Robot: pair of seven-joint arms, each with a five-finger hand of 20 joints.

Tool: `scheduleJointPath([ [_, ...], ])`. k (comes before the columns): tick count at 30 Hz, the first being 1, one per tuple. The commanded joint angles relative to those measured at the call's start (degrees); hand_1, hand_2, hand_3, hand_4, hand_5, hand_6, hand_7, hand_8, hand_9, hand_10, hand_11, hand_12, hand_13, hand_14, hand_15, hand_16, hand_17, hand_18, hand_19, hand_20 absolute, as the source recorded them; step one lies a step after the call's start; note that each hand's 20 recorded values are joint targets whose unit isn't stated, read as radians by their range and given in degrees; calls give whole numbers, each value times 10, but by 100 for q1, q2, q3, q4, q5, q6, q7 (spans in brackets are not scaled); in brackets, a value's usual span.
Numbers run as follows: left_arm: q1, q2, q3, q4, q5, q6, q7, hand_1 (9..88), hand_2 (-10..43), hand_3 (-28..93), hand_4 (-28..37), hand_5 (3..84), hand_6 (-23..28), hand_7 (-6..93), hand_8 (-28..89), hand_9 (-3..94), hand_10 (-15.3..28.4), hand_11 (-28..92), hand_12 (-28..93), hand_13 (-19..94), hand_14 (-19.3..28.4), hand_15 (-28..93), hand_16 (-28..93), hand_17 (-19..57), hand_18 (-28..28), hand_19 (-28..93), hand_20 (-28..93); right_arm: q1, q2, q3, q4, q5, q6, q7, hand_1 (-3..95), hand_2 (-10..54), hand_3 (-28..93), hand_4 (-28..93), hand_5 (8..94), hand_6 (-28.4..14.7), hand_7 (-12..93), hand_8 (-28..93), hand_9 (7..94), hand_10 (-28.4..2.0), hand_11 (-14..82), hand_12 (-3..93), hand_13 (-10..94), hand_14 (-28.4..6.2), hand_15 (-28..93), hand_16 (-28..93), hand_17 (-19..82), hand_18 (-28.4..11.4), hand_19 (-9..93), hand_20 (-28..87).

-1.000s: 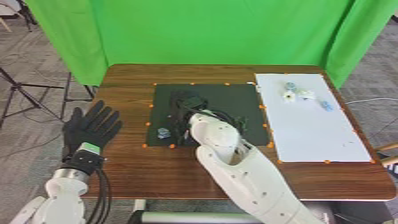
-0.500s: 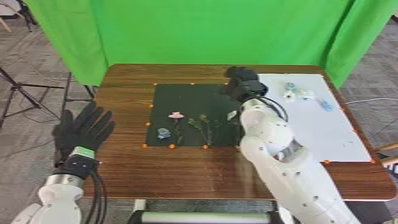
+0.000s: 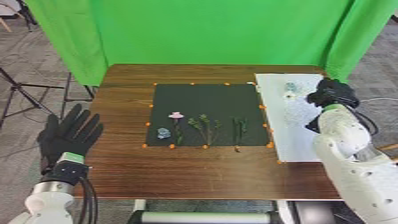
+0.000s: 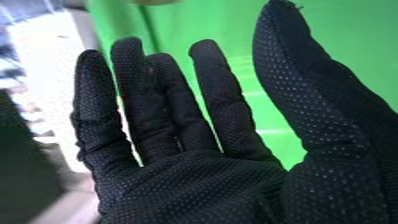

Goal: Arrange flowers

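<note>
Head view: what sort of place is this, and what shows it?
Probably a robotics lab: a green backdrop hangs behind the table, orange dots line the black mat, and a tripod-like stand is at left.

- Looks like a robotics lab: two white robot arms [image 3: 355, 172] reach in over a brown wooden counter [image 3: 160, 177].
- Bright green backdrop cloth [image 3: 213, 35], hung beyond the left hand's fingers [image 3: 67, 127].
- Black tripod [image 3: 20, 86] on grey carpet [image 3: 49, 60], outward of those fingers.
- Orange markers [image 3: 205, 146] dotting the counter, inward of them.
</note>
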Motion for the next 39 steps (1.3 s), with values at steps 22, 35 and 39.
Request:
scheduleJointPath([
  [22,-54,82,144,9,-4,-12,30,260,138,708,-283,357,53,162,-107,330,115,193,89,241,138,343,-89,-50,129,334,86,657,630,-112,1261,993,-1269,-314,422,-95,859,-283,386,-64,159,-123,337,-141,112,96,307,-151,327,65,192,-201,635,183],
  [35,-166,30,240,47,51,-111,-98,263,135,707,-283,360,54,164,-107,328,116,194,89,239,136,342,-89,-50,131,331,84,663,347,-646,1501,667,-1249,-736,464,-95,825,-283,458,-26,207,-151,441,-99,141,88,458,-119,377,89,250,-207,738,233],
  [39,-199,-15,247,59,108,-154,-186,263,135,704,-283,361,55,164,-106,327,116,194,90,239,135,338,-88,-51,130,330,84,635,247,-853,1499,461,-1022,-720,460,-95,801,-283,542,-3,226,-156,548,-94,152,108,527,-108,398,116,268,-206,756,253],
])
